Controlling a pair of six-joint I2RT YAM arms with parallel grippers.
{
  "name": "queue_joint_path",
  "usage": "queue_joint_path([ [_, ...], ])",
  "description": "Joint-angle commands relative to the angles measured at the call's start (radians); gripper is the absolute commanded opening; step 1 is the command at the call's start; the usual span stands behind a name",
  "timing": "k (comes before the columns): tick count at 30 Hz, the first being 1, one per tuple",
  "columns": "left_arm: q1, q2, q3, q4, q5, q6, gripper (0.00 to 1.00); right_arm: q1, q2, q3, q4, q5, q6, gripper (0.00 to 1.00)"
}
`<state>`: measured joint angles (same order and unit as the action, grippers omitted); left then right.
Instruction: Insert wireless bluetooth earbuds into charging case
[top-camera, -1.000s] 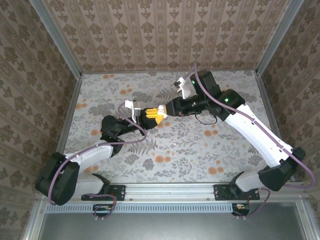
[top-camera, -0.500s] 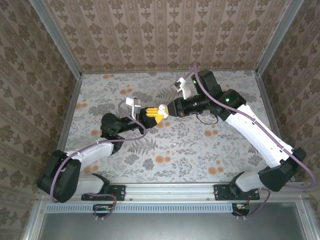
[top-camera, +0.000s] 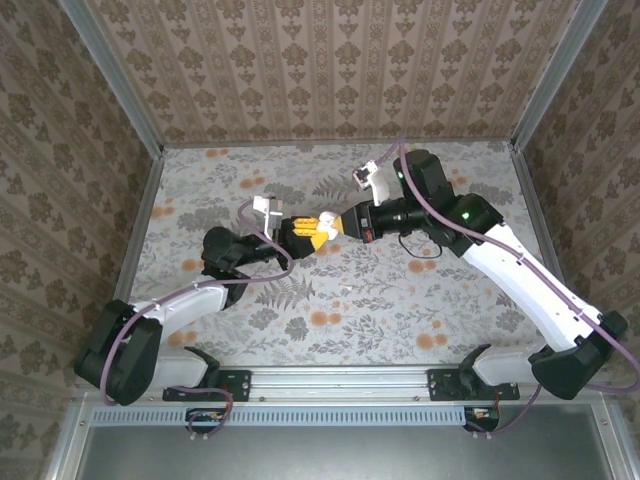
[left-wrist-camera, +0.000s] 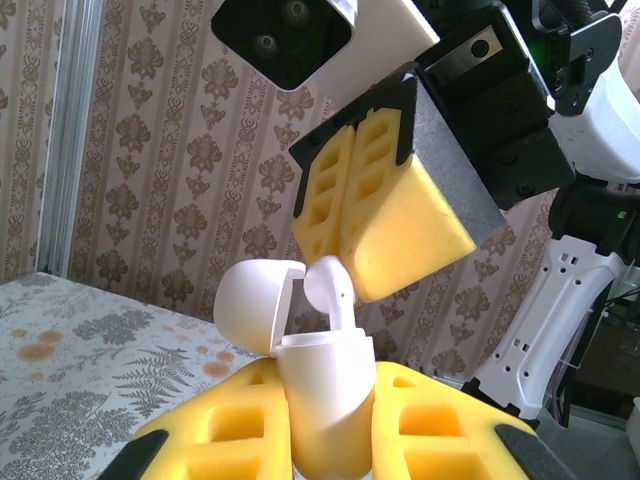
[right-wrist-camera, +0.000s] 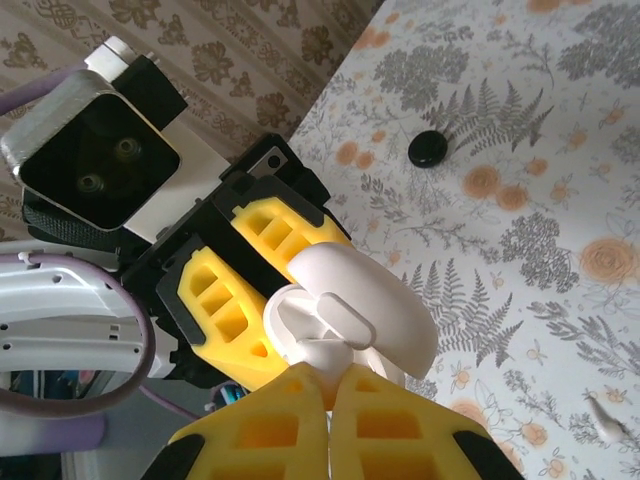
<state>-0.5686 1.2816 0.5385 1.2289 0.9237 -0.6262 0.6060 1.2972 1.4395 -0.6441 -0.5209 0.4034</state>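
- The closed right claw (left-wrist-camera: 345, 250) sits right over the mouth of the small white glossy charging case (left-wrist-camera: 325, 400), blocking it; the raised lid (left-wrist-camera: 255, 305) walls one side.
- The floral-patterned surface (top-camera: 400, 310) around lies open.

White arm links (top-camera: 520, 275), black joints (top-camera: 225, 250), purple cables (right-wrist-camera: 40, 262), yellow ribbed pincer pads (left-wrist-camera: 400, 230), green status lights (top-camera: 462, 214)

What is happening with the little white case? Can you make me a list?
Case: white charging case, upright between the fingers of the left gripper, which is shut on it
Lid: lid flipped open
Earbud: white earbud, stem pointing down into the case's opening
Right gripper: right gripper shut, its fingertips right at the earbud's head
Table: flowery table with a small black piece lying on it
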Motion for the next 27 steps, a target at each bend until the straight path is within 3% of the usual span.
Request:
queue_joint_path([
  [1, 0.003, -0.005, 0.018, 0.05, 0.02, -0.018, 0.0, 0.003, -0.059, -0.016, 0.05, 0.044, -0.036, 0.07],
  [27, 0.009, -0.041, 0.021, 0.06, 0.006, -0.056, 0.0, -0.008, -0.095, -0.071, 0.079, 0.074, -0.038, 0.06],
])
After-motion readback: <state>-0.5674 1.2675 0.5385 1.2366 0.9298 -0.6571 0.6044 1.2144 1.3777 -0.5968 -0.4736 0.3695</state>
